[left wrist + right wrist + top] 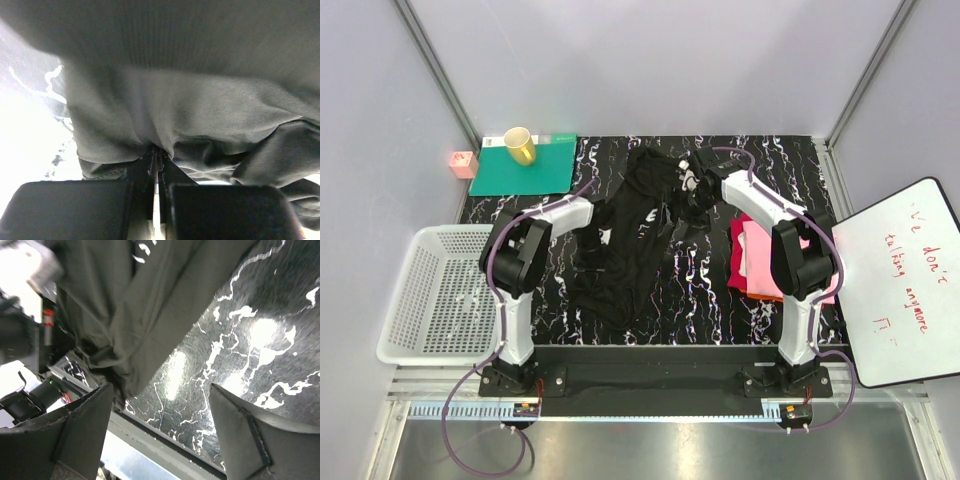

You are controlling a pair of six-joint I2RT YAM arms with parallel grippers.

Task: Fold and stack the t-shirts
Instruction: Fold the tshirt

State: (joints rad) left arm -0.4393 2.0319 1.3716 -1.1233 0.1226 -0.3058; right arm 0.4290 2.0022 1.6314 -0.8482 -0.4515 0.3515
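The black t-shirt (638,235) lies crumpled and stretched out on the marbled table, with a bit of white lettering near its far end. My left gripper (596,236) is shut on a bunch of its cloth at the shirt's left edge; the left wrist view shows the jaws pinched on grey-black fabric (165,110). My right gripper (697,183) is at the shirt's far right end, open and empty. In the right wrist view (160,415) its jaws stand wide apart over the table, with the shirt (140,305) to the left. Folded pink, red and orange shirts (752,258) lie stacked at the right.
A white basket (425,300) hangs off the table's left edge. A green mat (510,172) with a yellow cup (520,146) lies at the back left, a small pink block (462,163) beside it. A whiteboard (900,285) sits at the right.
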